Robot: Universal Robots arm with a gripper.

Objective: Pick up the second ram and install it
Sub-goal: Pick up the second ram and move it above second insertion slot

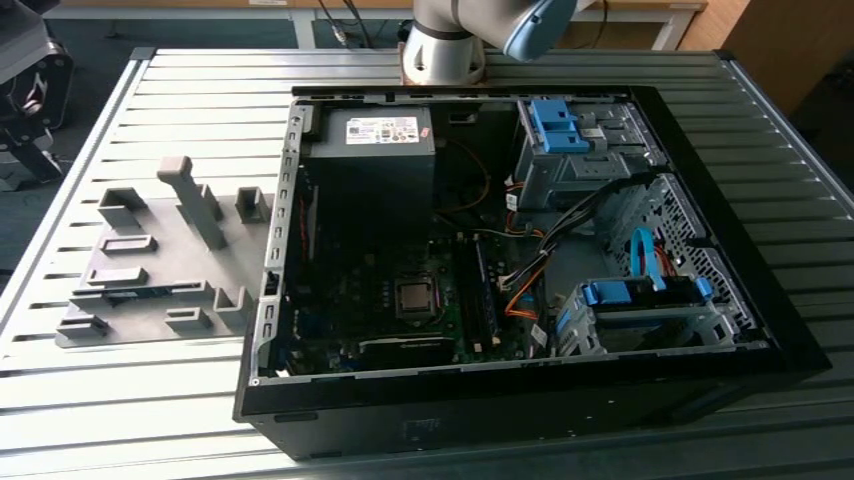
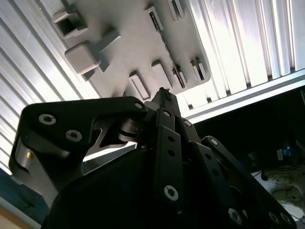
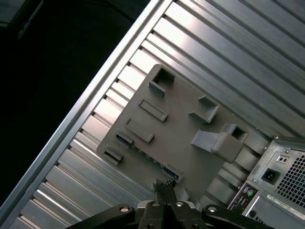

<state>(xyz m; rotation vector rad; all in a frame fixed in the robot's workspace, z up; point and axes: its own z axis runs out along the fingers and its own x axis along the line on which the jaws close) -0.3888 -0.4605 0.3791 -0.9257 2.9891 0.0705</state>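
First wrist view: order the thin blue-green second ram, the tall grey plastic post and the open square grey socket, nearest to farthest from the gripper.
1. Thin blue-green second ram, just beyond the gripper.
2. Tall grey post, towards the computer case.
3. Open square grey socket, at the far corner.

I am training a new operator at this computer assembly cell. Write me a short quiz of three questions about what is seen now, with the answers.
1. True or false: the computer case lies open, with its motherboard showing.
2. Where is the grey fixture plate? A) inside the case; B) on the slatted table, at the exterior view's left of the case; C) on the floor.
3. Fill in: the claw, shut, holds ____, while the second ram sits in the fixture plate.
Key: 1 true; 2 B; 3 nothing.
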